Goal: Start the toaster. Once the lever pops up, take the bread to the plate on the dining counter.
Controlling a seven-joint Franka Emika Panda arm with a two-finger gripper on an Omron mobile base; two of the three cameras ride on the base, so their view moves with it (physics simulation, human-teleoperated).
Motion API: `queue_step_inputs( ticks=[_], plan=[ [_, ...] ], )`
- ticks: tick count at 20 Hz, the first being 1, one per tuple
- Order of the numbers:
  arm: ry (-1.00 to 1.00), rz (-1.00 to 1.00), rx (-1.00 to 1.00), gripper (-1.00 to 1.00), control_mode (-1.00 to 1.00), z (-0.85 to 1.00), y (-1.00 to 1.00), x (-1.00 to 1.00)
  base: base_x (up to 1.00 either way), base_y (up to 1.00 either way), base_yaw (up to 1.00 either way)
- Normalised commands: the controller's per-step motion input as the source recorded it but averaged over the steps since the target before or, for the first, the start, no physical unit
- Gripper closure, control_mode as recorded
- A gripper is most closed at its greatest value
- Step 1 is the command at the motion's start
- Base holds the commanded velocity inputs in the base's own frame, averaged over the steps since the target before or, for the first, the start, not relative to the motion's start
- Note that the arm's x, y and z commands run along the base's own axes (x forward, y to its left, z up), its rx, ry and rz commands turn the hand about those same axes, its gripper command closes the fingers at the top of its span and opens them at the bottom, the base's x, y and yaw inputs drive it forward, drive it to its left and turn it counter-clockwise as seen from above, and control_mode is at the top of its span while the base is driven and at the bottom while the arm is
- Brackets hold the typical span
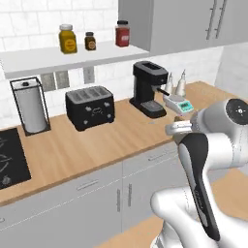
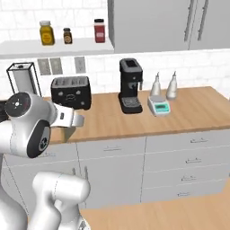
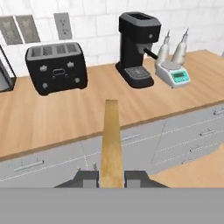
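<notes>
The black toaster (image 1: 90, 107) (image 2: 70, 92) (image 3: 56, 67) stands on the wall-side wooden worktop (image 1: 97, 145), against the tiled wall. My gripper (image 3: 111, 177) is held back from the worktop's front edge, in front of the drawers and a little right of the toaster. It is shut on the bread (image 3: 111, 140), a tan slice seen edge-on that sticks forward from between the finger tips (image 3: 86, 178). In the base views my hand (image 1: 178, 128) (image 2: 74, 120) hangs over the worktop's front edge. The plate and the dining counter are out of view.
Right of the toaster stand a tall black coffee machine (image 1: 149, 88) (image 3: 136, 48), a small kitchen scale (image 3: 174, 74) and two bottles (image 3: 173, 47). A paper-towel holder (image 1: 30, 105) and a hob (image 1: 9, 160) lie to the left. Jars (image 1: 68, 38) sit on the shelf above.
</notes>
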Motion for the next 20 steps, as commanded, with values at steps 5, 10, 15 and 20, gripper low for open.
queue_step_inputs(
  ticks=[5,10,15,20],
  plan=[
    [0.00,0.00,0.00,1.00,1.00,0.00,0.00,0.00,-0.03,-0.05,-0.94],
    [0.00,0.00,0.00,1.00,1.00,0.00,0.00,0.00,0.00,0.00,-0.99],
    [0.00,0.00,0.00,1.00,1.00,0.00,0.00,0.00,0.00,0.00,-0.99],
    [0.00,0.00,0.00,1.00,1.00,0.00,0.00,0.00,0.00,0.00,-0.96]
  ],
)
